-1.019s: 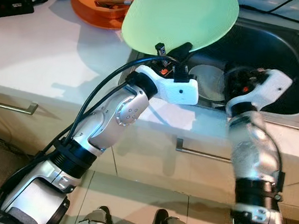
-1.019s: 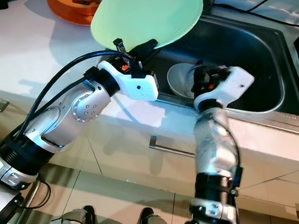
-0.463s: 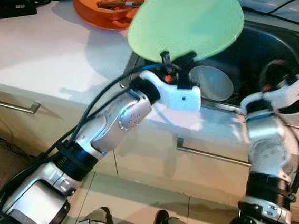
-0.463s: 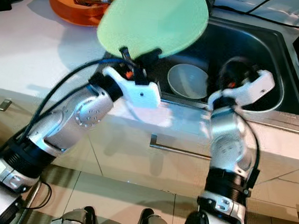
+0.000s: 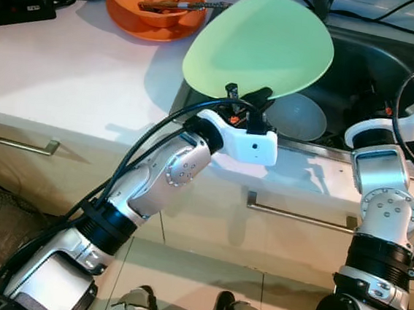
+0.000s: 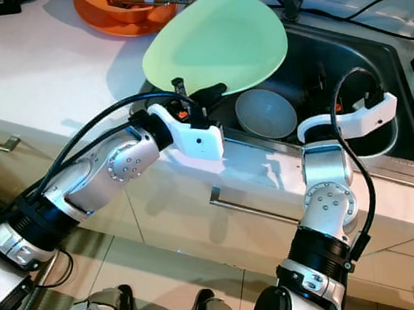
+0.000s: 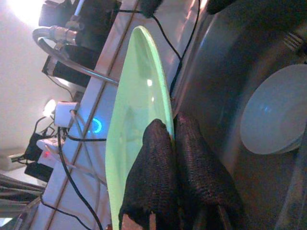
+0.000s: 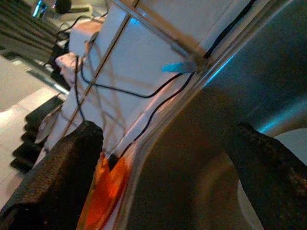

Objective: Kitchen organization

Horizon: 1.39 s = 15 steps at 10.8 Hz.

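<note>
A large pale green plate is held tilted on edge over the left rim of the steel sink. My left gripper is shut on the plate's lower rim; in the left wrist view both black fingers pinch the plate. A grey-white bowl sits upright in the sink, just in front of the plate, to its right. My right gripper reaches into the sink to the right of the bowl, its fingers spread wide apart with nothing between them.
An orange bowl with utensils in it stands on the white counter at the back left. Black cables and a power strip lie at the far left. Drawer handles run along the cabinet front below.
My right gripper has risen a little and turned, fully uncovering the bowl in the sink. The left gripper has carried the plate slightly right and lower, still gripping its rim.
</note>
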{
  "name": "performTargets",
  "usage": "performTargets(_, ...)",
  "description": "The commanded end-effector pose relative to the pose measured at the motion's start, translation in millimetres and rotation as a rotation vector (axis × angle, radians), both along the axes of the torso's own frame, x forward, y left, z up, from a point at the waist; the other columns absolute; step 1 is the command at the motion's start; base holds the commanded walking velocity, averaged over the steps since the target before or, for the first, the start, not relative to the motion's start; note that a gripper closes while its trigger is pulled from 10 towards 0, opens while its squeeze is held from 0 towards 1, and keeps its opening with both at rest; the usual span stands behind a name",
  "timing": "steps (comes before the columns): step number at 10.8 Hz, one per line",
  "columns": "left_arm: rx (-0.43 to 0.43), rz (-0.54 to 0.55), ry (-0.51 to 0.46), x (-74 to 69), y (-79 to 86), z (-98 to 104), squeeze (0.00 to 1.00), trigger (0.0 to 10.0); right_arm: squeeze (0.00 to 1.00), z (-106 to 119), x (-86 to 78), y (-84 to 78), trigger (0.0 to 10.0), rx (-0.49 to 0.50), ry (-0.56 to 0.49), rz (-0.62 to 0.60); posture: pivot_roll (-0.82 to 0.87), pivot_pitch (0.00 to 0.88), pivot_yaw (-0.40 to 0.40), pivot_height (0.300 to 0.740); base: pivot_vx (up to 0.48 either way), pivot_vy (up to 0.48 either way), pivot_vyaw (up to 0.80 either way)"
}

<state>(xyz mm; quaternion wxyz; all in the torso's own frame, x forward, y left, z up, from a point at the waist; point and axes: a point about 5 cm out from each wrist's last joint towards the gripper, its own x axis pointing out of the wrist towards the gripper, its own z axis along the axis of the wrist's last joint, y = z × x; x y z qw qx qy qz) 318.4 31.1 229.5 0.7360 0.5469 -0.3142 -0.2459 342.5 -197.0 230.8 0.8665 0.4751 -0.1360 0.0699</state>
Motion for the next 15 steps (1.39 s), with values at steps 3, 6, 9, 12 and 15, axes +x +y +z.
performTargets(3, 0.004, -0.052, -0.009, -5.5, -7.8, 3, 0.0, 10.0, 0.0, 9, -4.5, 12.0, 10.0, 0.017, -0.054, 0.065, 0.07, 0.181, -0.008, 0.74, 0.0, 0.0, 0.0)
performTargets(6, 0.015, -0.075, -0.01, -7.4, -9.8, 4, 0.0, 10.0, 0.0, 7, -6.5, 25.2, 10.0, -0.017, -0.051, 0.103, 0.08, 0.187, -0.007, 0.74, 0.0, 0.0, 0.0)
performTargets(9, 0.031, -0.098, -0.005, -10.0, -12.0, 2, 0.0, 10.0, 0.0, 5, -6.9, 28.5, 10.0, -0.018, -0.038, 0.11, 0.08, 0.188, -0.007, 0.74, 0.0, 0.0, 0.0)
performTargets(12, 0.037, -0.099, -0.007, -9.7, -12.6, 3, 0.0, 10.0, 0.0, 3, -6.7, 34.8, 0.0, -0.022, -0.036, 0.133, 0.08, 0.19, -0.008, 0.74, 0.0, 0.0, 0.0)
performTargets(15, 0.045, -0.097, -0.009, -9.7, -12.7, 3, 0.0, 10.0, 0.0, 3, -7.7, 39.4, 0.0, -0.02, -0.039, 0.146, 0.08, 0.192, -0.007, 0.74, 0.0, 0.0, 0.0)
